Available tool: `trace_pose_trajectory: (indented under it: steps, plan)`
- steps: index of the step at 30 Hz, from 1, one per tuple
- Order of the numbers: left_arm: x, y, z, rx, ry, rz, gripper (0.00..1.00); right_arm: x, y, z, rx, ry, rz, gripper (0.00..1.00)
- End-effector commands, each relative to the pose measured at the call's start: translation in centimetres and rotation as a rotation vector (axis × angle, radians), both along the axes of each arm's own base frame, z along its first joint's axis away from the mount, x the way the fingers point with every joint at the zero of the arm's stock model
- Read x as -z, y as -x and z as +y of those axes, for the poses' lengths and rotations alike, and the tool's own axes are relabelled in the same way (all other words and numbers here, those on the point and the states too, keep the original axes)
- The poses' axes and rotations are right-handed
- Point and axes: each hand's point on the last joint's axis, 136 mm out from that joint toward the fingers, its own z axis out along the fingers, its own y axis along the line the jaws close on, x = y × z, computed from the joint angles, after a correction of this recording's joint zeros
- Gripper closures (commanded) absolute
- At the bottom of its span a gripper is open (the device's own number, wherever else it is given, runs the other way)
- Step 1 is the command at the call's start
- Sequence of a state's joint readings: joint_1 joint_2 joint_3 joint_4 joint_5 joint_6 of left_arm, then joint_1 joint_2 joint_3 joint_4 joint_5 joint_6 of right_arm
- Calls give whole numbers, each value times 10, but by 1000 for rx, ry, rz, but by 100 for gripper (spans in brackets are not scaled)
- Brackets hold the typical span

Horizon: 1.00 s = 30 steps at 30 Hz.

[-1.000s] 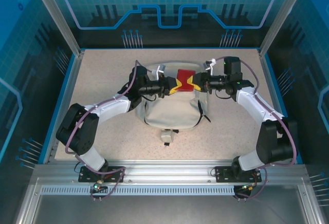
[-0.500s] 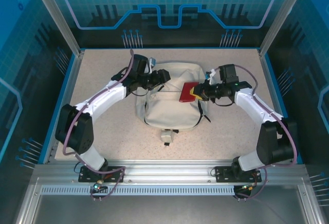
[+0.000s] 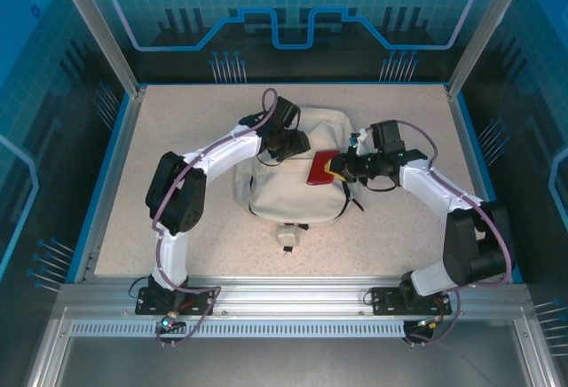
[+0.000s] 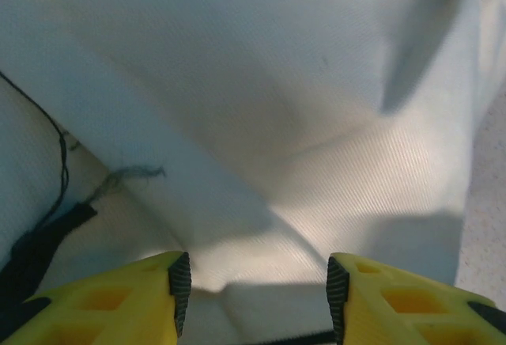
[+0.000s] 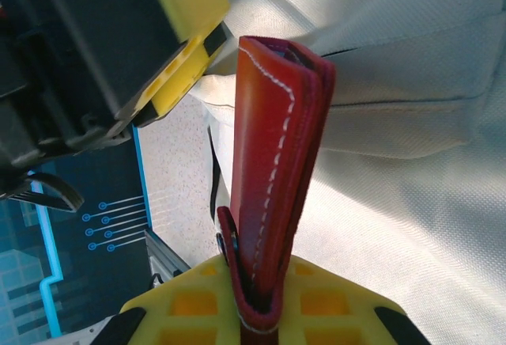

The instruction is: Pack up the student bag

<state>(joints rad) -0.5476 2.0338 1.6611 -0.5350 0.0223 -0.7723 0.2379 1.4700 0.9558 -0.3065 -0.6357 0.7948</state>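
The student bag (image 3: 293, 196), a soft cream-white fabric backpack, lies mid-surface toward the far edge. We see the right claw (image 3: 343, 168) clamped on a flat red leather case (image 3: 319, 168) and the left claw (image 4: 259, 282) apart over the fabric. We judge the case needs an opened pocket next.

A red leather case (image 5: 273, 179) with white stitches stands up between the yellow fingers (image 5: 190, 305) of the right gripper (image 5: 261, 282). The speckled table (image 3: 177, 121) lies under the fingers. Its blue rim (image 3: 177, 85) runs well apart from them.
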Motion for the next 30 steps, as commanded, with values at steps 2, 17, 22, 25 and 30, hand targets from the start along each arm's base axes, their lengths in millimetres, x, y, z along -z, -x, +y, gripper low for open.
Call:
trace_pose_trajectory:
  steps: [2,17,22,25,30]
  plan:
    - [11,-1,12,-75,-106,54,49,4,4,8,-24,-24,1,89]
    - [-18,-12,-6,-42,-77,-11,100,6,22,11,-65,-21,4,90]
    - [-58,-8,-6,-25,-18,-93,100,3,45,33,-184,-78,22,90]
    - [-73,-5,-7,-17,13,-124,100,5,49,44,-217,-94,30,90]
    - [-84,0,-3,-11,27,-144,100,6,37,50,-204,-116,22,90]
